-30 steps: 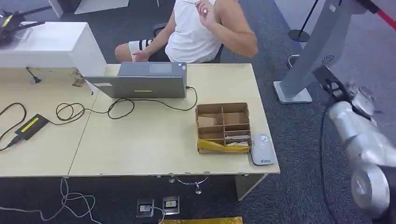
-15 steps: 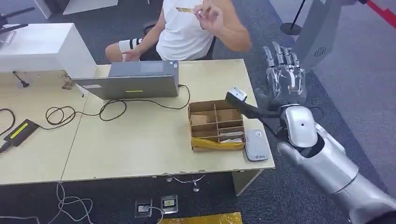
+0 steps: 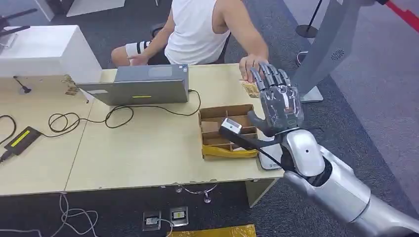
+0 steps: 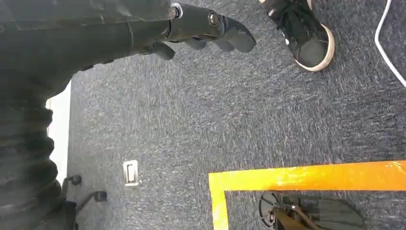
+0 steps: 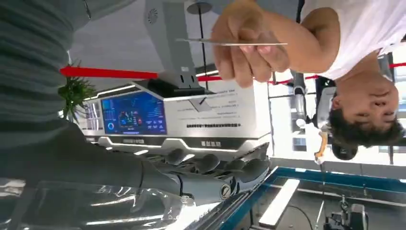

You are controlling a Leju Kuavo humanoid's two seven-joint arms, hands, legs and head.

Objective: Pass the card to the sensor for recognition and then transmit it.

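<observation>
- The right hand (image 3: 277, 101) is raised over the right end of the table (image 3: 148, 153), with the fingers (image 3: 269, 76) apart and stretched upward, and it holds nothing.
- In the right wrist view the same hand (image 5: 210, 179) is empty, and its fingers (image 5: 239, 167) lie spread under the person's hand (image 5: 249, 43).
- The card (image 5: 230, 43) is pinched in the person's hand, and we see it from the edge as a thin line; it does not touch the robot's hand.
- In the head view the card (image 3: 249, 89) is just beside the robot's fingertips, at the person's hand (image 3: 249, 66), above the far right part of the table.
- Below the right hand stands a cardboard box (image 3: 225, 131) with compartments, near the right edge of the table.
- The sensor (image 3: 269, 158), a flat grey device, lies just beside the box on its right side, partly hidden by the right arm.
- A laptop (image 3: 138, 89) stands further on the table, with a black cable (image 3: 99, 118) running from it.
- The person (image 3: 197, 29) sits behind the table.
- The left hand (image 4: 201, 28) hangs over grey carpet (image 4: 215, 110), with the fingers open and nothing in them.
- A yellow line (image 4: 306, 176) is on the carpet, and a shoe (image 4: 301, 31) is near the hand.
</observation>
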